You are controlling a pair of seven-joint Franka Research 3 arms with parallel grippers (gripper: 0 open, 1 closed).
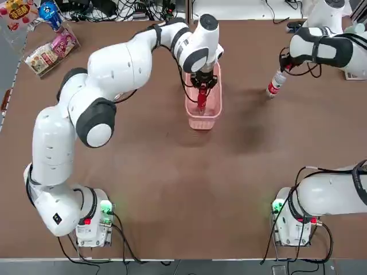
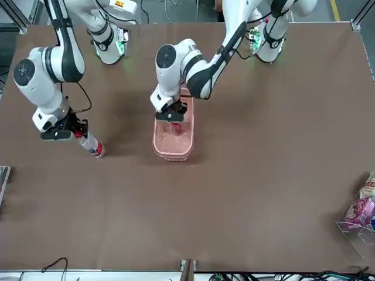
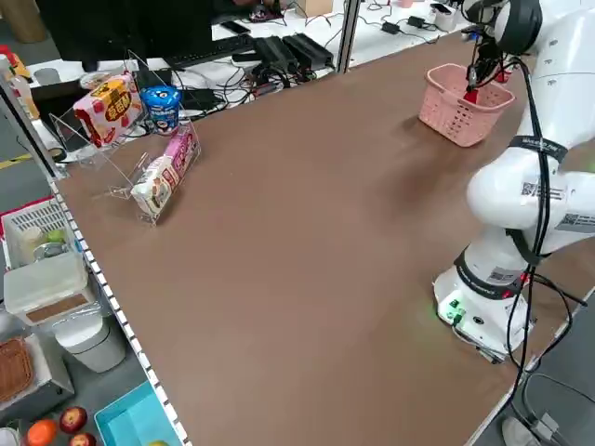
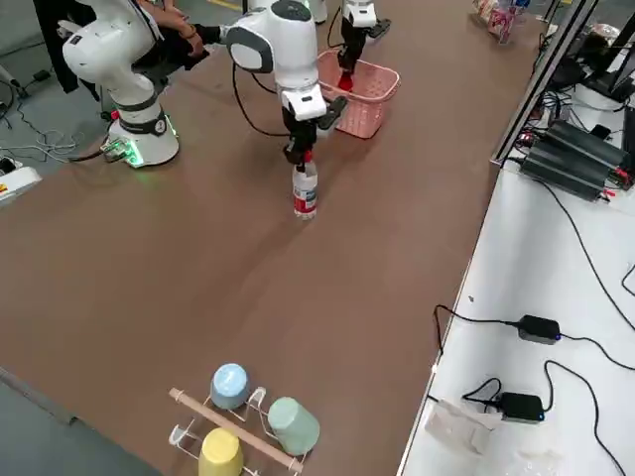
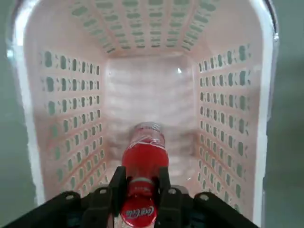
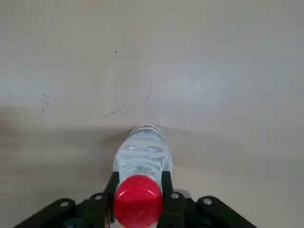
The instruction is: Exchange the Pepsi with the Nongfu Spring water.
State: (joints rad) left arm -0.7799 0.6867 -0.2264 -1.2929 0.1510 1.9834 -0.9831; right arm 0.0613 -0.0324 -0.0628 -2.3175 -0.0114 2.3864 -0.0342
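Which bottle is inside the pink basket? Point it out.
The all-red bottle, gripped in the left arm's jaws inside the basket; the clear bottle is held by the right arm outside it.

In the top view, the pink basket's walls [image 1: 195, 121] are hemming in the left claw [image 1: 204, 80]; bare surface [image 1: 189, 189] is stretching across the lower centre.

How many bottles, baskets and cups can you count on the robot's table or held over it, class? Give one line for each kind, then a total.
Bottles: 2 (red bottle, clear water bottle)
Baskets: 1 (pink basket)
Cups: 3 (blue cup, green cup, yellow cup)
Total: 6
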